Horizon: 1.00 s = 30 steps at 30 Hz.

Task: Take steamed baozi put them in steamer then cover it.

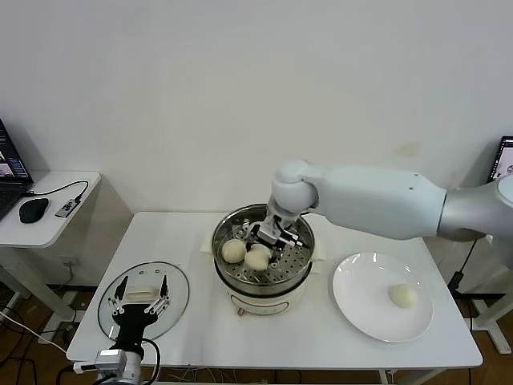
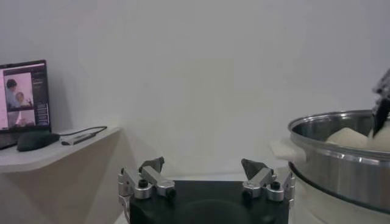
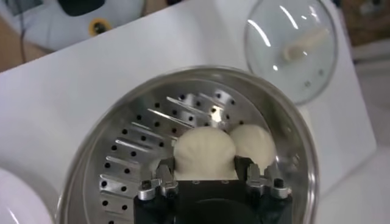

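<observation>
The steamer (image 1: 227, 273) stands mid-table, its perforated tray (image 3: 131, 152) showing. My right gripper (image 1: 268, 241) reaches down into it, shut on a baozi (image 3: 204, 149), fingers (image 3: 163, 171) pressed on both sides, just over the tray. A second baozi (image 3: 255, 143) lies touching it; in the head view three buns (image 1: 233, 250) show in the pot. One more baozi (image 1: 402, 296) lies on the white plate (image 1: 361, 301). A fourth bun is partly visible in the pot, behind my right gripper. My left gripper (image 1: 140, 301) is open and empty over the glass lid (image 1: 175, 281); the left wrist view shows it (image 2: 204, 173) beside the steamer wall (image 2: 341, 173).
The glass lid with its white handle (image 3: 292, 42) lies flat at the table's front left. A side desk (image 1: 56, 216) with a mouse and laptop stands further left. The plate's rim shows in the right wrist view (image 3: 15, 204). A wall is close behind the table.
</observation>
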### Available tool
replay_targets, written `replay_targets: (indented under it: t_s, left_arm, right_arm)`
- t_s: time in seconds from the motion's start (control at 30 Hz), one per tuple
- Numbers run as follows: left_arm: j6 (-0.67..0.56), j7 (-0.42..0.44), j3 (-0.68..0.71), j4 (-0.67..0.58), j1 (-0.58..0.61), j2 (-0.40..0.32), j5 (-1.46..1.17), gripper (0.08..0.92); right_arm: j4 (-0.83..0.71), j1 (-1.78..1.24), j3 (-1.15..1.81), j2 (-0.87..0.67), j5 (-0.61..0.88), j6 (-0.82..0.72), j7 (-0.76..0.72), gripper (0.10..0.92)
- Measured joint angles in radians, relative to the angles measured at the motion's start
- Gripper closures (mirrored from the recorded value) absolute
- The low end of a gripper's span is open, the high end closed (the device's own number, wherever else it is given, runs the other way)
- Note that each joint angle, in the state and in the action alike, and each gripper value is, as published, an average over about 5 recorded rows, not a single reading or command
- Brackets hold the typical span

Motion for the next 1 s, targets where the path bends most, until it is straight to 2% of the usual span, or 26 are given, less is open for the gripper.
replay_targets:
  t_s: [0.33, 0.53, 0.67, 0.8, 1.0]
  left_arm:
    - [-0.004, -0.001, 0.0, 0.004, -0.001, -0.003, 0.0, 0.177]
    - [-0.004, -0.001, -0.002, 0.004, -0.002, -0.003, 0.0, 0.177]
    - [-0.004, -0.001, -0.003, 0.004, -0.003, -0.002, -0.001, 0.177]
    - [-0.004, -0.001, -0.002, 0.004, -0.005, 0.0, -0.001, 0.177]
    - [-0.006, 0.0, 0.0, 0.003, -0.009, 0.01, -0.001, 0.177]
  right_arm:
    - [0.015, -0.016, -0.016, 0.009, -0.044, 0.055, 0.006, 0.39]
    - [0.021, -0.011, -0.017, -0.001, -0.051, 0.066, 0.011, 0.243]
    - [0.027, 0.007, -0.009, -0.021, -0.049, 0.059, 0.004, 0.206]
    - [0.04, 0.034, 0.01, -0.061, -0.028, 0.0, -0.011, 0.203]
    - [0.077, 0.076, 0.035, -0.165, 0.044, -0.191, -0.023, 0.203]
